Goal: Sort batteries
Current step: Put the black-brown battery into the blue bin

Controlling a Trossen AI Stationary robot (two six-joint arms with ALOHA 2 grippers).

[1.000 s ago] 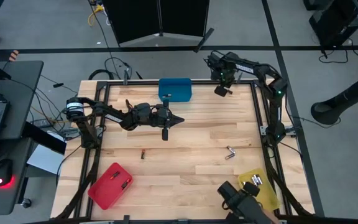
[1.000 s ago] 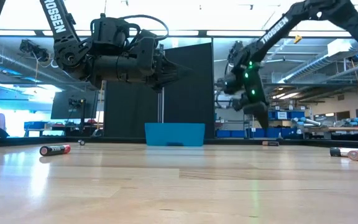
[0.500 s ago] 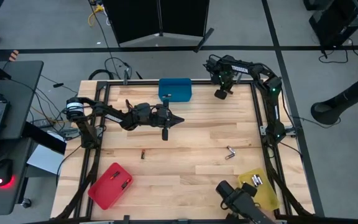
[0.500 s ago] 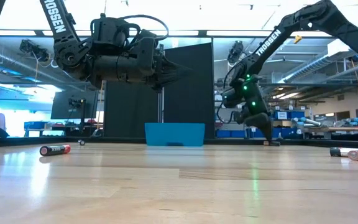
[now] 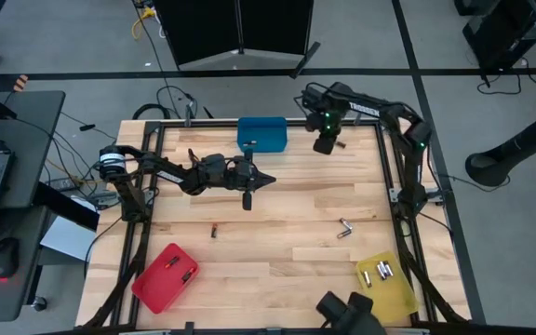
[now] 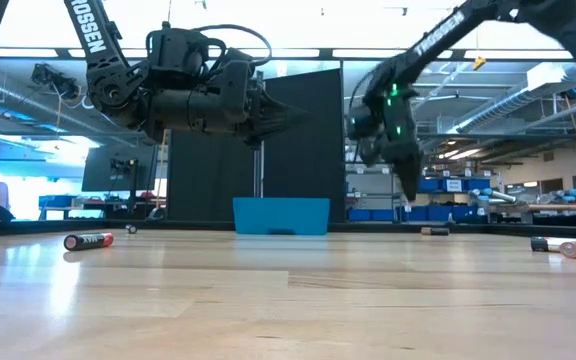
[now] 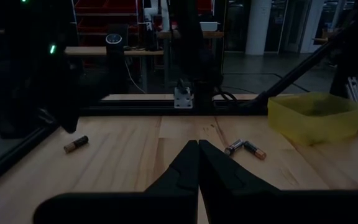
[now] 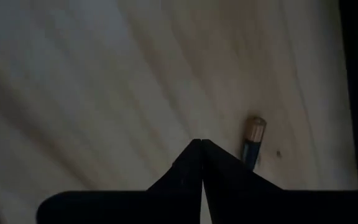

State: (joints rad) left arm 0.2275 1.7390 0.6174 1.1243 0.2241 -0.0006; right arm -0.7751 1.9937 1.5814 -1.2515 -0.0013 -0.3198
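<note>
You can read "TROSSEN" in white capitals on both arms in the low view; the battery (image 6: 88,241) lying at the left of the table there has a red band with writing too small to make out.

Look at the bins next. The yellow bin (image 5: 401,297) at the near right corner holds three silvery batteries (image 5: 377,273). The red bin (image 5: 156,284) at the near left corner holds about two small ones (image 5: 184,275). The blue bin (image 5: 262,127) sits at the far edge, and you cannot tell what is inside it.

On the bare wood you have a dark battery (image 5: 214,230) left of centre and a pair of batteries (image 5: 344,227) touching in a V, right of centre. One more battery (image 8: 252,142), dark with a copper end, lies near the far right edge of the table, just beside your right gripper (image 8: 201,144).

Your right gripper hangs over that far right corner, tips pressed together, with nothing between them. Your left gripper (image 7: 198,147) hovers over the middle of the table near the blue bin, fingers (image 7: 185,163) closed and holding nothing
</note>
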